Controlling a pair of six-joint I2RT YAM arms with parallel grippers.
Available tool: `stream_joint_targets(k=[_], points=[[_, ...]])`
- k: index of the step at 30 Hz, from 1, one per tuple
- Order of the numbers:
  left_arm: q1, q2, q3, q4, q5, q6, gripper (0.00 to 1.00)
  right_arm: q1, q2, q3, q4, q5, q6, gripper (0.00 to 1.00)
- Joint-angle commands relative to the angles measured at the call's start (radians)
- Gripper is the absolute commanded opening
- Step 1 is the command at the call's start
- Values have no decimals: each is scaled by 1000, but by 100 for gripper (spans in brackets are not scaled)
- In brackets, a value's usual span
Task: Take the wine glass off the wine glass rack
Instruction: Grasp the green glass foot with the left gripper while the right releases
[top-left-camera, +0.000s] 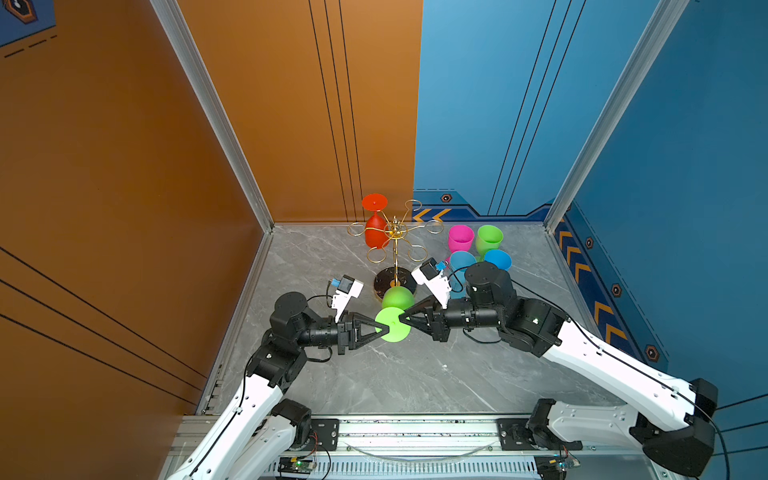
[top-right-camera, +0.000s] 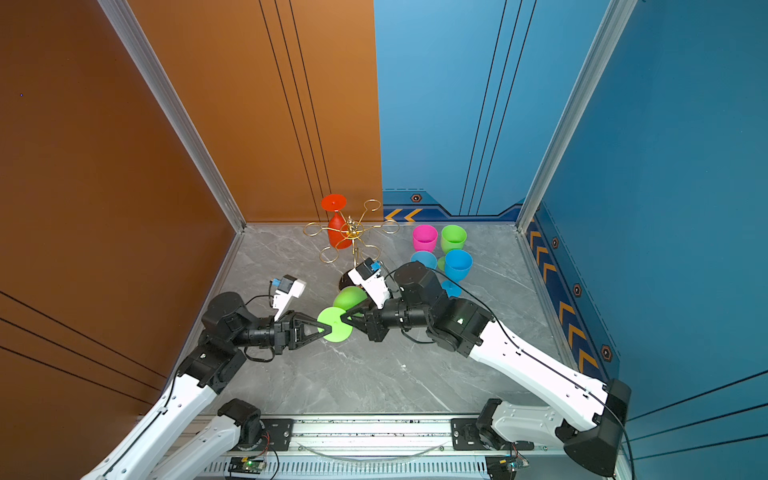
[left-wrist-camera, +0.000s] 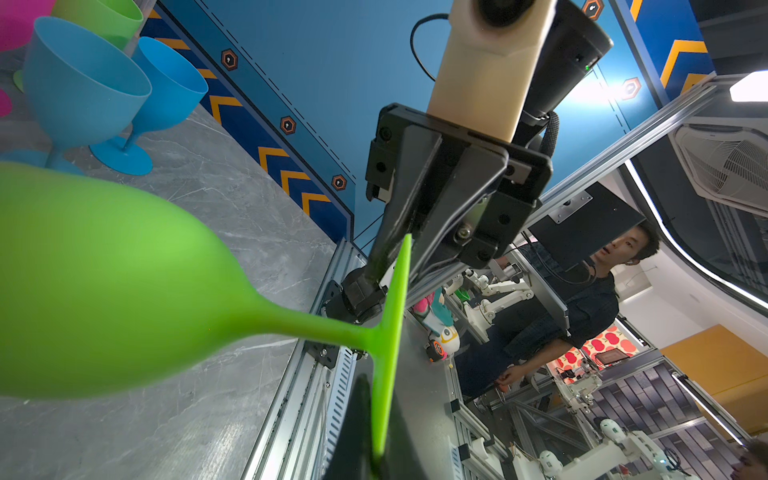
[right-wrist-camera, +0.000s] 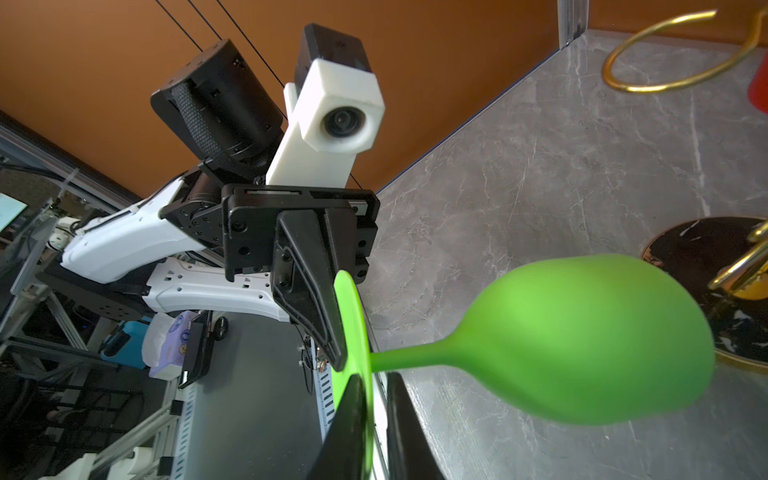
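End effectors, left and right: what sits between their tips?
The round foot of the green wine glass, pinched by the left end effector, fills that gap; both top views show it.

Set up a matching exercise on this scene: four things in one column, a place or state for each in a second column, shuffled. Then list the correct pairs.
Things
1. red glass
2. pink glass
3. left gripper
4. rack

Places and states
A. shut on the foot of a green glass
B. gold wire on a round black base
C. hangs foot up, bowl down
D. stands rim up on the table

Pairs: 1-C, 2-D, 3-A, 4-B
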Motion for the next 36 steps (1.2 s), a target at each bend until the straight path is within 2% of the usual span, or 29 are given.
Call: stream_joint_targets(k=[1,3,6,8,9,13,17,22,28,36], points=[[-16,-45,-2,18,47,57,0,-44,-7,23,-22,60,12,31],[-16,-64,0,-23,22,103,0,-74,-37,12,-35,60,31,43],[-17,-102,41,-239,-51,290,0,-135,-84,-14,-37,35,71,56],[-33,-121,85,-454,-161,457,0,-180,-108,-27,-51,21,98,62],[-43,-126,99,-508,-210,510,0,-192,-114,-29,-63,17,108,64],[-103,-166,103,-593,-417,650,0,-280,-117,-27,-123,16,134,73],[-209,-211,76,-617,-566,778,0,-310,-83,-8,-168,11,152,75],[-387,-240,55,-674,-776,949,0,-314,-38,29,-205,9,157,78],[-568,-227,37,-710,-1017,1076,0,-327,-17,56,-209,-7,173,79],[-764,-208,0,-710,-1339,1263,0,-372,-20,61,-218,-72,191,81]])
